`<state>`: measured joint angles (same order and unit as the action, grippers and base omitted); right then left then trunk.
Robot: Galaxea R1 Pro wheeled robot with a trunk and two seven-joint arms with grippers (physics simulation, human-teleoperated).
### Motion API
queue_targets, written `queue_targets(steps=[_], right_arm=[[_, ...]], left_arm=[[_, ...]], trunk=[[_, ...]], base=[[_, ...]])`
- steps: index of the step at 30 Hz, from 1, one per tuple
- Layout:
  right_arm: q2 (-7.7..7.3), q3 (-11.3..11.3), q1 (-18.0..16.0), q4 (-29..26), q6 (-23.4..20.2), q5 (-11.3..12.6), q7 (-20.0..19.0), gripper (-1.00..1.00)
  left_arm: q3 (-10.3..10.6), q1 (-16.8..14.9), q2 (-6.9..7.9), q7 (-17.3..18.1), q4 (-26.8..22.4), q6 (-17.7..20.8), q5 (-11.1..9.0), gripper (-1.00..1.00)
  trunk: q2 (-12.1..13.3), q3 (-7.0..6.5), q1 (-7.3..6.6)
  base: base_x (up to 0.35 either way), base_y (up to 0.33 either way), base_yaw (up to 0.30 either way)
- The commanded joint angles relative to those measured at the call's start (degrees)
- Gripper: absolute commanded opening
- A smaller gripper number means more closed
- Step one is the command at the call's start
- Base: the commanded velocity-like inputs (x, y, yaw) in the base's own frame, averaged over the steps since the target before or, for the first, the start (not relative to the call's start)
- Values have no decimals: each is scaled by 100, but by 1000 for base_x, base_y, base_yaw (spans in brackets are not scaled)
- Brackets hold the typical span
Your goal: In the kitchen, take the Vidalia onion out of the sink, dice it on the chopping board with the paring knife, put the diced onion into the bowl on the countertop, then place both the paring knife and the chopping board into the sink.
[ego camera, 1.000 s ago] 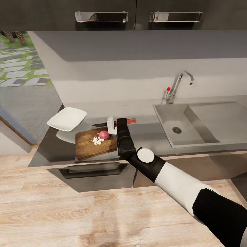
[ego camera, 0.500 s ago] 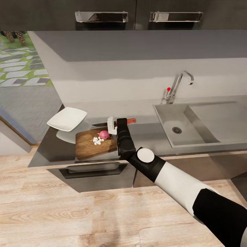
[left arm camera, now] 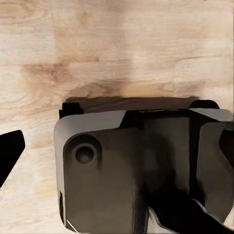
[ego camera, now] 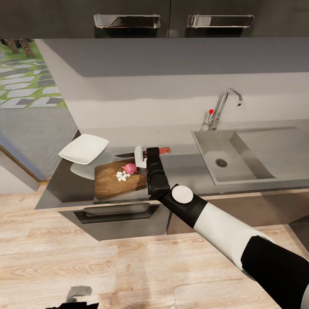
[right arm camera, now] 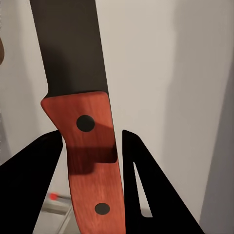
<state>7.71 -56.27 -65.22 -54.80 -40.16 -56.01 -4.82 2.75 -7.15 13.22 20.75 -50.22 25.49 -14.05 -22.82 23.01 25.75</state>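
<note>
Onion is seen as a small pink-red bulb on the far part of the board, with tiny white cubes scattered on the wood just beside it. The board lies on the countertop, well apart from the sink, and the white bowl is set near its far left corner. The knife is clamped by its red-brown handle between the two fingers of the right gripper; in the head view the handle end juts out toward the sink and the dark blade points toward the bowl, just beyond the onion. Whether the blade touches the onion cannot be told. The left gripper is glimpsed at the lower edge of the head view over the wood floor; its opening cannot be told. A grey robot part above the floor is shown in the left wrist view.
</note>
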Motion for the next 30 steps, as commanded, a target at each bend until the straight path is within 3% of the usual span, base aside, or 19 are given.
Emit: queue_targets(steps=[1,4,7,8,12,14,15,18,20,21,30], right_arm=[[-3,-15,-8,-2,-35,-57,-54,-100],[-6,-22,-8,11,-34,-52,-54,-100],[-3,-23,-8,13,-32,-51,-54,-100],[-1,-23,-8,16,-34,-51,-53,-100],[-6,-24,-8,41,-32,-43,-49,-100],[-6,-24,-8,48,-33,-42,-47,-100],[-7,-24,-8,64,-30,-42,-46,-100],[-2,-24,-8,83,-30,-42,-46,-100],[0,-28,-8,88,-29,-42,-45,-100],[1,-31,-8,91,-32,-42,-45,-100],[-6,-29,-8,92,-28,-42,-45,-100]], left_arm=[[18,1,-1,-7,-194,59,-34,100],[28,10,-23,-13,69,-539,-29,100],[30,12,-15,-31,574,-2046,-28,100],[34,12,-23,-33,672,-2375,-28,100],[40,12,-106,-34,1255,-2973,-22,100],[45,12,-136,-29,1929,-3744,-10,100],[48,12,-197,-28,2748,-4834,-8,100],[35,12,-396,-35,4368,-6891,-32,100],[23,12,-483,-133,5024,-8050,-49,100],[18,12,-517,-354,5308,-8549,-57,100],[18,14,-474,-585,5516,-8549,-59,100]], trunk=[[-10,10,3],[-10,10,3],[-10,10,3],[-10,10,3],[-10,10,3],[-10,10,3],[-10,10,3],[-10,10,3],[-10,10,3],[-10,10,3],[-10,10,3]], base=[[0,0,0],[0,0,0],[0,0,0],[0,0,0],[0,0,0],[0,0,0],[0,0,0],[0,0,0],[0,0,0],[0,0,0],[0,0,0]])
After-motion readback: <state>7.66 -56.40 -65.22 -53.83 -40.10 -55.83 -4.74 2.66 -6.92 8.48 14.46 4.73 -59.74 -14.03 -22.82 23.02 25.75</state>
